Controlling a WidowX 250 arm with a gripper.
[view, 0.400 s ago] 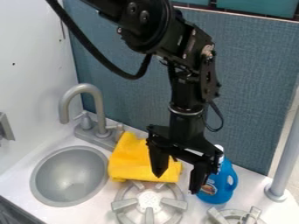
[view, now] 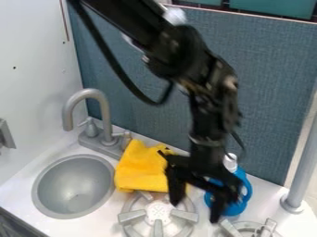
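The black gripper (view: 195, 213) hangs low on the right side of the counter, its two fingers spread apart with nothing visible between them. Its left finger stands in front of the right edge of a crumpled yellow cloth (view: 141, 169) and over the right part of a stove burner (view: 158, 212). A blue bottle with a white cap (view: 240, 193) stands behind the right finger, which partly covers it. Whether the gripper touches the cloth or the bottle, I cannot tell.
A round grey sink (view: 73, 186) with a curved faucet (view: 104, 111) is at the left. A second burner (view: 250, 228) sits at the bottom right, near a grey post (view: 301, 178). A blue-grey panel (view: 272, 92) rises behind the counter.
The gripper has moved down and slightly right, nearer the counter. It covers more of the bottle than before. The cloth and bottle look unmoved.
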